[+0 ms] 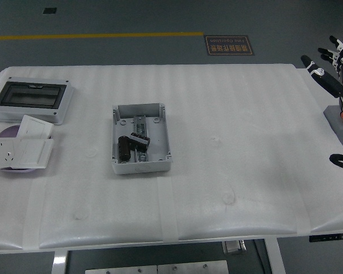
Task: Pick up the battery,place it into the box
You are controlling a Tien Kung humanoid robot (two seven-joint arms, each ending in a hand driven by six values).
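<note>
Right hand (335, 67) — fingers spread, holding nothing — raised at the desk's far right corner. Two dark cylindrical batteries (130, 145) lie inside the open grey box (141, 164), left of the desk's centre — well apart from the hand.

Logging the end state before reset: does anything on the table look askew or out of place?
Only slightly: the two batteries lie jumbled, one leaning across the other, inside the open grey box. Nothing is spilled. The right hand is open at the table's far right edge.

You're looking at white padded table (217, 171), grey floor (131, 17) showing behind, yellow line (91, 36) running across, floor sign (228, 44) lying nearby.
</note>
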